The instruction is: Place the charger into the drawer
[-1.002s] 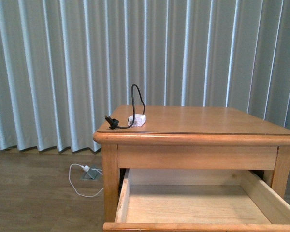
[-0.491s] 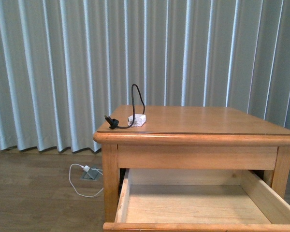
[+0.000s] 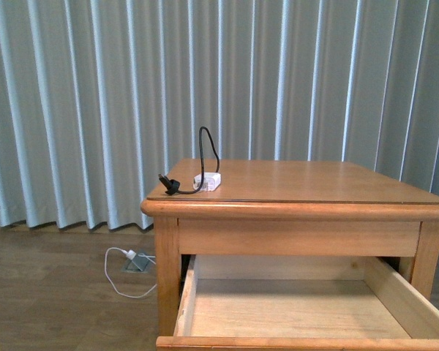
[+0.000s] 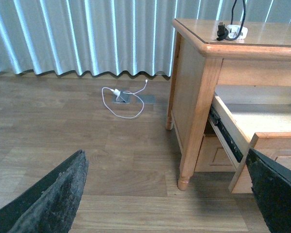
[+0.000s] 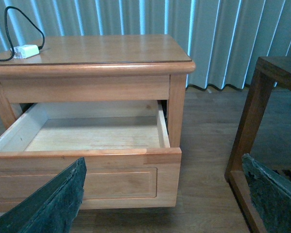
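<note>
The charger (image 3: 207, 181), a small white block with a black cable looping upward and a black plug, lies near the left front corner of the nightstand top (image 3: 314, 186). It also shows in the left wrist view (image 4: 238, 33) and the right wrist view (image 5: 26, 50). The drawer (image 3: 186, 296) under the top is pulled out, and its pale wood interior holds nothing. Its panel front (image 5: 87, 179) faces my right gripper (image 5: 162, 204), which is open and low in front of it. My left gripper (image 4: 165, 204) is open over the floor, left of the nightstand. Neither arm shows in the front view.
A white cable (image 4: 121, 99) lies on the wood floor by a floor socket (image 3: 137, 263), left of the nightstand. Pale pleated curtains (image 3: 95, 110) hang behind. A darker wooden frame (image 5: 252, 121) stands to the right of the nightstand.
</note>
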You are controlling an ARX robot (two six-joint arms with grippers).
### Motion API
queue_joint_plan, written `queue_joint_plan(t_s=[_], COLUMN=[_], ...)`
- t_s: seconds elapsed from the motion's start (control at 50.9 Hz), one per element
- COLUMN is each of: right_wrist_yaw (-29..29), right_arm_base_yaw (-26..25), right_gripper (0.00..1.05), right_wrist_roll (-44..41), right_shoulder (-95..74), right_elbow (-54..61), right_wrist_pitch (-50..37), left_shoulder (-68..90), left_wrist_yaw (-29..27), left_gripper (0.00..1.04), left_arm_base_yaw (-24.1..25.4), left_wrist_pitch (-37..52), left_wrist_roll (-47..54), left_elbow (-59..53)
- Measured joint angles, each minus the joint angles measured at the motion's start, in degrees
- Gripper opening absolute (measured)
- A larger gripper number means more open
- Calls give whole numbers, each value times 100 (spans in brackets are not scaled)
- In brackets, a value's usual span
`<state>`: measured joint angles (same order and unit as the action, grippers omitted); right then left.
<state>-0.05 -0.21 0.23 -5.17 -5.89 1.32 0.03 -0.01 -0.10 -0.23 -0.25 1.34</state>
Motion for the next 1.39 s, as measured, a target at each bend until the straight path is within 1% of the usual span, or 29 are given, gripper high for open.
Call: queue_joint_plan(t_s=[0.098,0.118,0.138,0.177,0.196,0.216,0.236,0.295,0.354,0.452,0.491,0.609,0.845,1.08,1.198,1.395], right_wrist_yaw=[0,0,0,0,0,0,0,-2,0,0,0,0,0,0,0,0], right_arm_base_yaw=[0,0,0,0,0,0,0,0,0,0,0,0,0,0,0,0], right_gripper=[96,96,96,96,96,96,96,96,96,96,96,96,96,96,96,96], right_wrist_roll=[0,0,0,-2,0,0,0,0,0,0,0,0,0,0,0,0], right_shoulder=[0,0,0,0,0,0,0,0,0,0,0,0,0,0,0,0], right_elbow=[0,0,0,0,0,0,0,0,0,0,0,0,0,0,0,0], right_wrist_pitch=[0,0,0,0,-2,-2,-2,-2,-4,-4,-4,-7,-9,-9,-9,-9], left_shoulder=[0,17,94,411,629,872,1161,2079,2859,4242,4953,6175,8192,9661,10410,11763], left_wrist_yaw=[0,-138,-470,-1226,-1512,-1718,-1808,-1670,-1429,-1034,-841,-584,-299,-306,-466,-474], left_gripper=[99,99,99,99,99,99,99,99,99,99,99,99,99,99,99,99], left_arm_base_yaw=[0,-42,-146,-452,-605,-732,-857,-1108,-1224,-1272,-1283,-1290,-1410,-1537,-1604,-1709], left_wrist_pitch=[0,42,197,767,1060,1318,1547,1950,2284,2736,2883,3056,2931,2625,2470,1836], left_wrist_roll=[0,0,11,2,2,0,-2,22,50,184,249,378,518,533,468,267], left_elbow=[0,-7,-9,-2,4,22,59,282,540,1235,1685,2623,4492,6308,7329,9154])
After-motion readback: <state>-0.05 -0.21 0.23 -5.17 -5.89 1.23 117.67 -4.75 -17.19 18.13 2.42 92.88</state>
